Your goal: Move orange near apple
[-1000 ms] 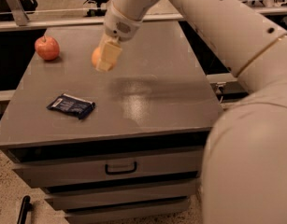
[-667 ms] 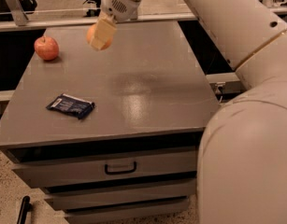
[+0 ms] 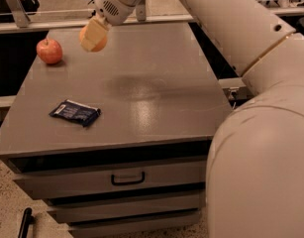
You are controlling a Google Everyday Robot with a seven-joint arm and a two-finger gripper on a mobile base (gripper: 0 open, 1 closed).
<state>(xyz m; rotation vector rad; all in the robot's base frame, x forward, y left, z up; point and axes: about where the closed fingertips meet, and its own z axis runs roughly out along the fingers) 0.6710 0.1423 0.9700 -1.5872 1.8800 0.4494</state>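
Orange being gripped between closed fingers of gripper, apparently being held above worktop, back-left. Apple being seen near, left of fingers, slightly nearer camera; short leftward carry being judged next.

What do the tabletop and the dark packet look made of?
The tabletop: grey, smooth, probably laminate or painted metal, given its soft glare. The packet: likely plastic foil, dark, crinkly. The gripper, holding the orange, hangs above the table's far part.
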